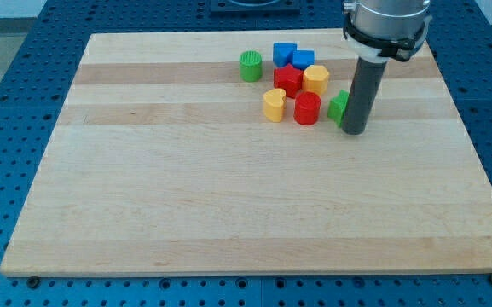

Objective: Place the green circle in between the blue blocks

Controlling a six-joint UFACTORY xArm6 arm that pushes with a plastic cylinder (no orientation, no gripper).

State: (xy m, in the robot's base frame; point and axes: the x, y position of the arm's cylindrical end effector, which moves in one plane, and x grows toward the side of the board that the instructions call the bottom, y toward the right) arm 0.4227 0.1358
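Green circle (251,66) stands at about 9 o'clock from the two blue blocks (290,55), near them but apart. It looks light, stiff and easy to slide; I would push its left side. My tip (354,130), no gripper, touches another green block (339,107).

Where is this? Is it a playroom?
More likely a robot lab or workshop. A wooden board lies on a blue table full of little holes, and a robot's dark rod, my tip, stands beside toy blocks like the green circle and two blue blocks.
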